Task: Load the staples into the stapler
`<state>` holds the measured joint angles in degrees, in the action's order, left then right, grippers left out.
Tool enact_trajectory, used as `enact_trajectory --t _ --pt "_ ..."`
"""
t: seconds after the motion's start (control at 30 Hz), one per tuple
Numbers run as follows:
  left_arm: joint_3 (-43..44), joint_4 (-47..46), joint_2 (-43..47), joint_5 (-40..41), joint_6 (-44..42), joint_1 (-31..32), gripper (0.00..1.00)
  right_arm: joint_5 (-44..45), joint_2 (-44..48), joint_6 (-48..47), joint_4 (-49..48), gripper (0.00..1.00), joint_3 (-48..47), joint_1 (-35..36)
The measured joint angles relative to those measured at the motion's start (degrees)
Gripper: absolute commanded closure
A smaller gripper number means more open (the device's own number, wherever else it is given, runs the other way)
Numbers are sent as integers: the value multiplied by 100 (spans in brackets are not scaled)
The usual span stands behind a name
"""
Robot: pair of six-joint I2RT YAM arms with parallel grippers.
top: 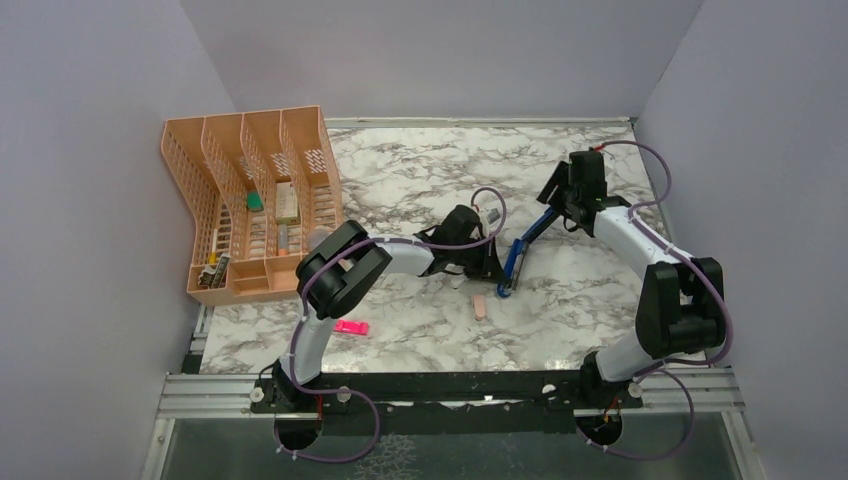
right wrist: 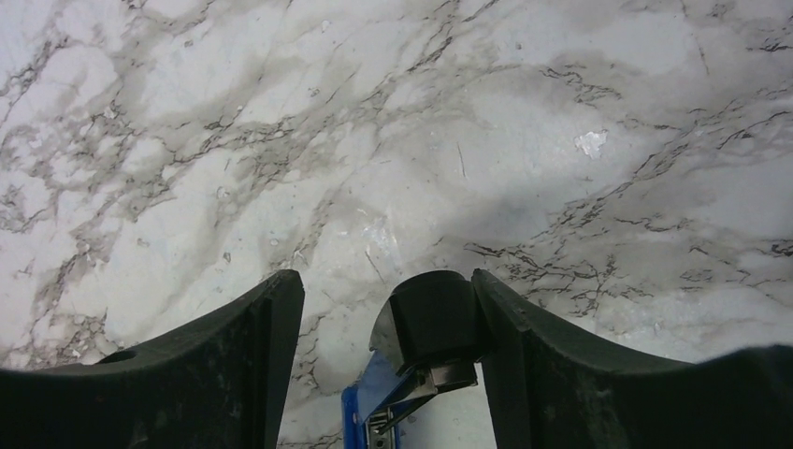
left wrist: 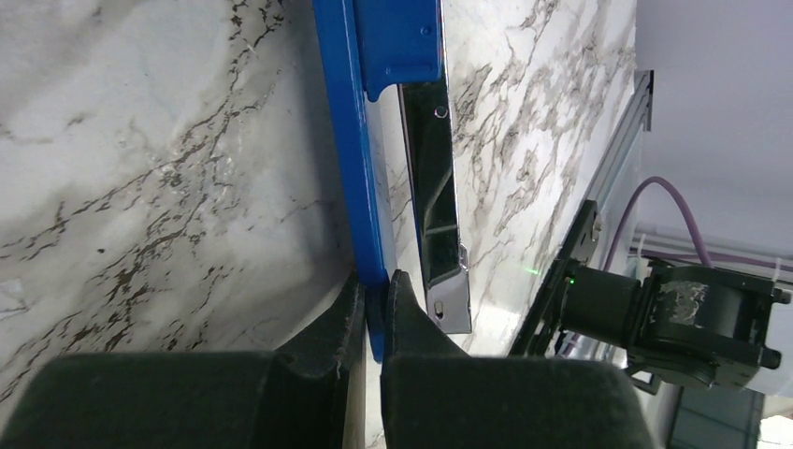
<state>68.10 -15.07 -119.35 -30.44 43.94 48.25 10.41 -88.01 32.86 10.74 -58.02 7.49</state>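
The blue stapler point(top: 520, 252) lies at an angle in the middle of the marble table, hinged open. My left gripper point(top: 492, 268) is shut on the edge of its blue cover near the near end. In the left wrist view my left gripper point(left wrist: 374, 281) pinches the blue cover point(left wrist: 351, 140), and the shiny metal magazine rail point(left wrist: 435, 206) lies beside it. My right gripper point(top: 560, 210) is at the far end. In the right wrist view it point(right wrist: 383, 285) is open, and the stapler's black end point(right wrist: 430, 323) rests against the right finger. The staples are not in view.
A peach mesh organizer point(top: 255, 200) with small items stands at the back left. A bright pink highlighter point(top: 351, 327) lies near the left arm. A small peach-pink piece point(top: 480, 307) lies just in front of the stapler. Walls close in on both sides.
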Motion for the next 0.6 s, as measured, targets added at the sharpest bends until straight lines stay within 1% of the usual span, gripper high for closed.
enact_trajectory --t 0.13,0.23,0.47,0.6 --pt "101 0 -114 -162 203 -2 100 -157 0 -17 87 20 0 -7" --pt "162 13 -175 -245 341 -2 100 -315 0 13 133 18 17 -7" --pt "293 -81 -328 -378 651 -24 100 -999 4 116 109 18 577 -4" --pt "354 -247 -352 -439 774 -66 100 -1408 7 111 114 22 951 2"
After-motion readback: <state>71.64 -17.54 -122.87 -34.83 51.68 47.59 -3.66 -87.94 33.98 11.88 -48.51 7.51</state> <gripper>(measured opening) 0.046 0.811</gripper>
